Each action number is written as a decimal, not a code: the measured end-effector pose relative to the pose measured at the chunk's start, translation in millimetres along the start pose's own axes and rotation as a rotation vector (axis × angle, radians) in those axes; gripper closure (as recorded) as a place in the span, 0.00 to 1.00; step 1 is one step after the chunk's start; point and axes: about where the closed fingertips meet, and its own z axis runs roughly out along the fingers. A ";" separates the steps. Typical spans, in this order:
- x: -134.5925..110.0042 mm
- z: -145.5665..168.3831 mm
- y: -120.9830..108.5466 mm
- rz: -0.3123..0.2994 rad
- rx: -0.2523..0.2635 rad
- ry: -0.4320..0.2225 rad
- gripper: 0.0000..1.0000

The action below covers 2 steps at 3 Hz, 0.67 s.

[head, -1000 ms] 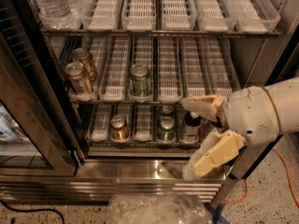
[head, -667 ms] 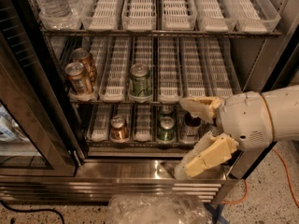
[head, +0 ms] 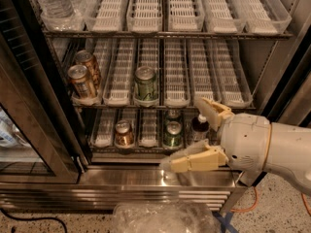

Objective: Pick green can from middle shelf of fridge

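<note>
- Green can (head: 146,83): upright at the front edge of the table (head: 111,100), mid-width, inside the fridge (head: 136,176).
- End effector (head: 203,137): released, fingers spread wide, empty, below the table's front right corner.

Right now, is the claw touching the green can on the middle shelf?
Apart. The camera view shows the open claw low and right of the green can, with an empty tray lane plainly between them.

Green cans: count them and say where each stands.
2 clearly: a green can on the middle shelf, a second green can on the bottom shelf, maybe another behind it. The open gripper hovers lower right.
</note>
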 end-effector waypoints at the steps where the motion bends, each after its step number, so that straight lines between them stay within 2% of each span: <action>1: -3.3 4.1 -33.2 -0.006 0.152 -0.090 0.00; 2: 6.8 11.8 -65.6 0.071 0.276 -0.126 0.00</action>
